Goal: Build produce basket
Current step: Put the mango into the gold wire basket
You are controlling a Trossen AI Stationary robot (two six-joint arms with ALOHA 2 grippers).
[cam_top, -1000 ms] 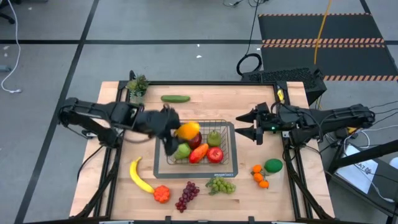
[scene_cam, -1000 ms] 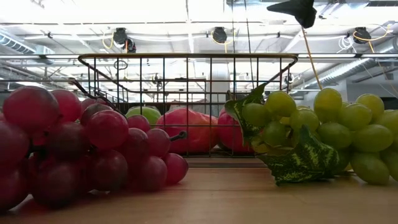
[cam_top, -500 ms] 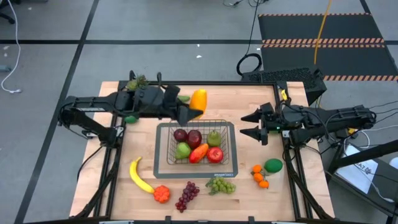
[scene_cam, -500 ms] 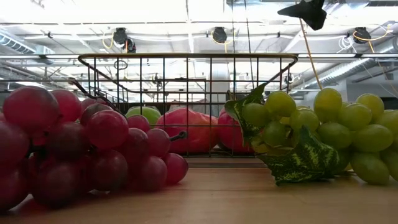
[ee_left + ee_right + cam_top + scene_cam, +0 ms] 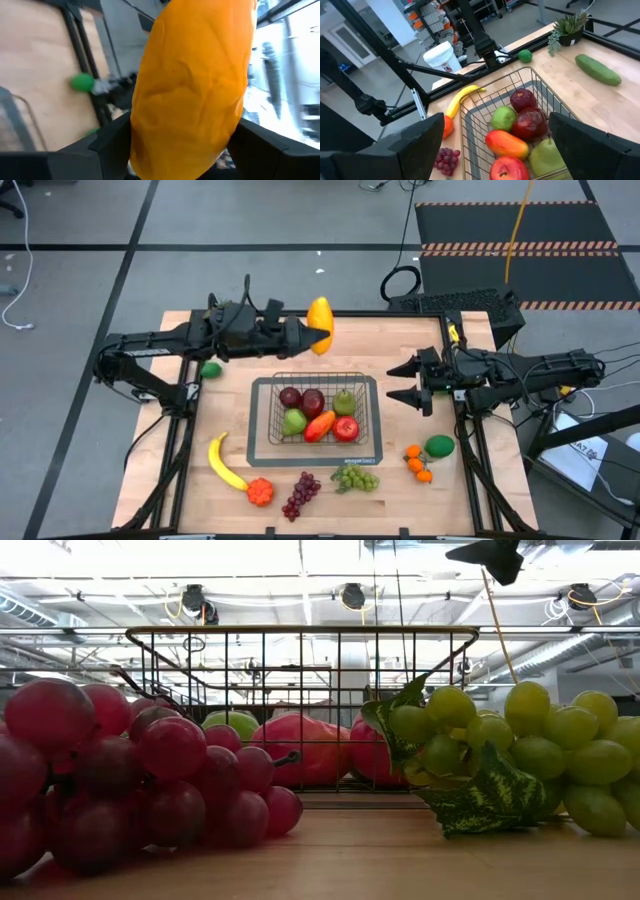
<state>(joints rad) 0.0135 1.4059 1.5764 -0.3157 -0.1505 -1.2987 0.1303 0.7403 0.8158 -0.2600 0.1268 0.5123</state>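
The basket (image 5: 314,412) sits mid-table, nearer the table's front edge than the left gripper (image 5: 308,337), which clamps an orange-yellow fruit (image 5: 320,338) above the far edge, while the right gripper (image 5: 407,382) waits open beside the basket's right wall.

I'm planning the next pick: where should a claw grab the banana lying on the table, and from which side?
Grip the banana around its middle, coming straight down from above. It lies flat and curved on the bare table, left of the basket. Its stem end points away from the front edge; its lower end lies right by an orange fruit. The midsection has clear wood on both sides for the fingers.
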